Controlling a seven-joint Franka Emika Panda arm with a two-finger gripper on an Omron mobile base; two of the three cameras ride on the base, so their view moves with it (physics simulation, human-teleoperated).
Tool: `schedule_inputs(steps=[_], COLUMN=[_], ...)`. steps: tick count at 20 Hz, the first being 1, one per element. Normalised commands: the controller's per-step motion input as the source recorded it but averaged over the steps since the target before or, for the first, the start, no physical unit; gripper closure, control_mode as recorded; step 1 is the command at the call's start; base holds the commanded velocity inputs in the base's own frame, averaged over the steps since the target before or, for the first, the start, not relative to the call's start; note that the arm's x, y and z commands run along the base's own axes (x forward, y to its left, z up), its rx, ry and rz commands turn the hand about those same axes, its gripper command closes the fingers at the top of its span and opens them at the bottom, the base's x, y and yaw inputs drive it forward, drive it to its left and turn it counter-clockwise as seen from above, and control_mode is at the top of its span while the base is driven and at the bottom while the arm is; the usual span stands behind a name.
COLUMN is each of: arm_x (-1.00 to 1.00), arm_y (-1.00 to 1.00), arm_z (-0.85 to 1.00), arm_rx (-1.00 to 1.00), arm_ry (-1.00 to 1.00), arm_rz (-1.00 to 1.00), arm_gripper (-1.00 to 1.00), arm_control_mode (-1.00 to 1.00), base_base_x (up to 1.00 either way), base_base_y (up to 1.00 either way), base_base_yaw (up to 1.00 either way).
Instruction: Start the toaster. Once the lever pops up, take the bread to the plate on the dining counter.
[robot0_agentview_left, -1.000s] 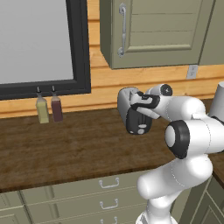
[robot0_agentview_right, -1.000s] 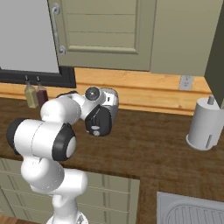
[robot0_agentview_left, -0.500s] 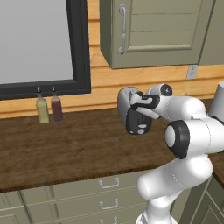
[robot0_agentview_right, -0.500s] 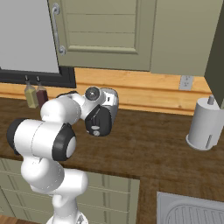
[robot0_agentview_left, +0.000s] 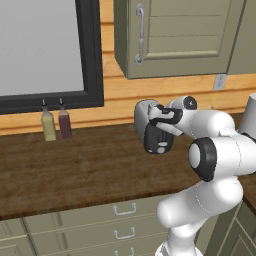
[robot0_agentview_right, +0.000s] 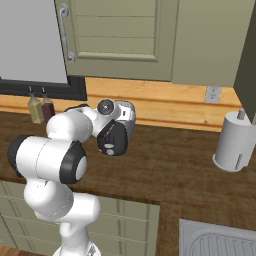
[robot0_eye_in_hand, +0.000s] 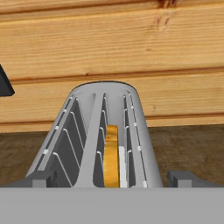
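Below the spread claw (robot0_eye_in_hand: 112, 178), bread (robot0_eye_in_hand: 111, 157) stands in toaster (robot0_eye_in_hand: 105, 135).

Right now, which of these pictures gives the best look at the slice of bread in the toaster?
The hand view: it looks straight down the toaster, and the bread stands edge-on in a slot, its tan crust plain. In the left base view and the right base view the toaster shows from the side, its slots mostly behind the arm, so no bread can be made out.

Left of the hand, two bottles — an olive-yellow bottle (robot0_agentview_left: 48, 125) beside a dark red bottle (robot0_agentview_left: 64, 123) — stand against the wall; far right, a paper-towel roll (robot0_agentview_right: 234, 141).
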Motion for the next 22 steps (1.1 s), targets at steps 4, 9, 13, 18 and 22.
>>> schedule_inputs(steps=[4, 9, 13, 18, 22], arm_x=[0.0, 0.0, 0.0, 0.0, 0.0], arm_y=[0.0, 0.0, 0.0, 0.0, 0.0], arm_z=[0.0, 0.0, 0.0, 0.0, 0.0], arm_rx=[0.0, 0.0, 0.0, 0.0, 0.0], arm_ry=[0.0, 0.0, 0.0, 0.0, 0.0], arm_rz=[0.0, 0.0, 0.0, 0.0, 0.0], arm_gripper=[-1.0, -1.0, -1.0, -1.0, -1.0], arm_control_mode=[-1.0, -1.0, -1.0, -1.0, -1.0], base_base_x=[0.0, 0.0, 0.0, 0.0, 0.0], base_base_y=[0.0, 0.0, 0.0, 0.0, 0.0], base_base_yaw=[0.0, 0.0, 0.0, 0.0, 0.0])
